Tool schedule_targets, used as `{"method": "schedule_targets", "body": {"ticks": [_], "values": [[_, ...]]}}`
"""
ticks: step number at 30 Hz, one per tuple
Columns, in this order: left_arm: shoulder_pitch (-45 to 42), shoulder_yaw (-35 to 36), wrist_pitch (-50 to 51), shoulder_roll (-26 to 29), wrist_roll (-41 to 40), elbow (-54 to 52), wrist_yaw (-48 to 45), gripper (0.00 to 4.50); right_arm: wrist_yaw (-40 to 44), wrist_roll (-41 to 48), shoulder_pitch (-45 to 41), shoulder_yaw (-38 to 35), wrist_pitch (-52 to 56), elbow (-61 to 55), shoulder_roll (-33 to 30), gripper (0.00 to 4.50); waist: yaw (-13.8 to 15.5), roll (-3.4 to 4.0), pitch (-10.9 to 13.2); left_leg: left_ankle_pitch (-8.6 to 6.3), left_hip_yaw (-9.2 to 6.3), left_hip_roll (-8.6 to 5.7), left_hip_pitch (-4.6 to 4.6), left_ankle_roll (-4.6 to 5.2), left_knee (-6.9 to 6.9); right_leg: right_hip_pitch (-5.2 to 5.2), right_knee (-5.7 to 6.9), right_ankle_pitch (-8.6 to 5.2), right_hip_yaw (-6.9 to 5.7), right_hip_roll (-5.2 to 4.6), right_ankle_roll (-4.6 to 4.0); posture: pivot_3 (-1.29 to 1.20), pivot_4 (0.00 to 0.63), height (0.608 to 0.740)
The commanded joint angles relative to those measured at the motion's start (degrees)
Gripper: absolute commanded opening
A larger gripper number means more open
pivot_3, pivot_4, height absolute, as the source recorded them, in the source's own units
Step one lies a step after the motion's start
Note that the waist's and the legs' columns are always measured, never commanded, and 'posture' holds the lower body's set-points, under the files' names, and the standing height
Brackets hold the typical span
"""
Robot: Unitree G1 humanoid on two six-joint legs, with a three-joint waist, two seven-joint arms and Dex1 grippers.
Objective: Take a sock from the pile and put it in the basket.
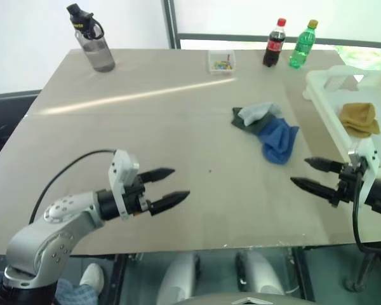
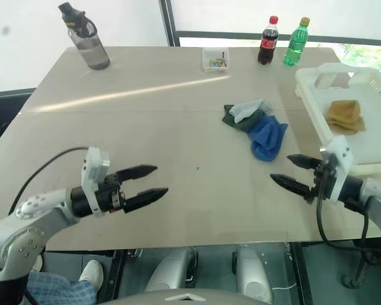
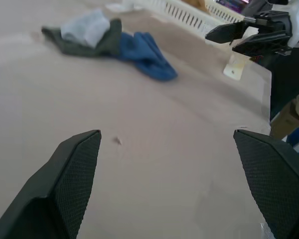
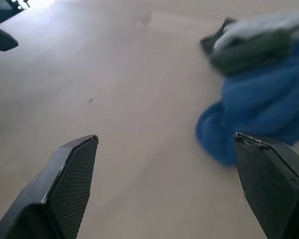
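Hovering spread left gripper [image 1: 181, 185], right gripper [image 1: 297, 173] spread, basket [image 1: 324, 108] edge-cropped, pile [image 1: 267, 130] untouched

Soft cloth pile [image 1: 267, 130] (knit), perforated plastic basket [image 1: 324, 105], smooth matt table [image 1: 146, 127]

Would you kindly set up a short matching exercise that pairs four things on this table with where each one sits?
Things:
1. mustard-yellow sock
2. blue sock
3. grey water bottle
4. small clear box

Places:
A. far left corner of the table
B. inside the basket
C. far edge, left of the cola bottle
D. in the pile, mid-table

Pairs: 1-B, 2-D, 3-A, 4-C
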Motion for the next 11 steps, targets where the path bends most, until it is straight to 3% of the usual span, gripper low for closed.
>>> {"method": "schedule_targets", "body": {"ticks": [1, 11], "values": [[3.2, 3.6, -2.7, 0.2, 0.7, -3.3, 0.2, 4.5, 3.4, -3.2, 2.8, -0.7, -6.6, 1.1, -0.9, 4.44, 0.0, 0.0, 0.0, 0.0, 0.04, 0.02, 0.07, 0.0, 0.0, 0.04, 0.01, -0.04, 0.03, 0.01, -0.06, 0.0, 0.15, 0.74], [11.1, 12.9, -3.6, 2.5, -0.4, -5.3, -0.7, 4.5, 9.8, -2.9, 12.2, -5.6, -11.9, 2.5, -1.6, 4.44, -0.1, 0.01, 0.0, -0.02, 0.15, 0.11, 0.32, 0.01, -0.02, 0.23, 0.01, -0.13, 0.1, 0.06, -0.19, 0.0, 0.15, 0.74]]}}
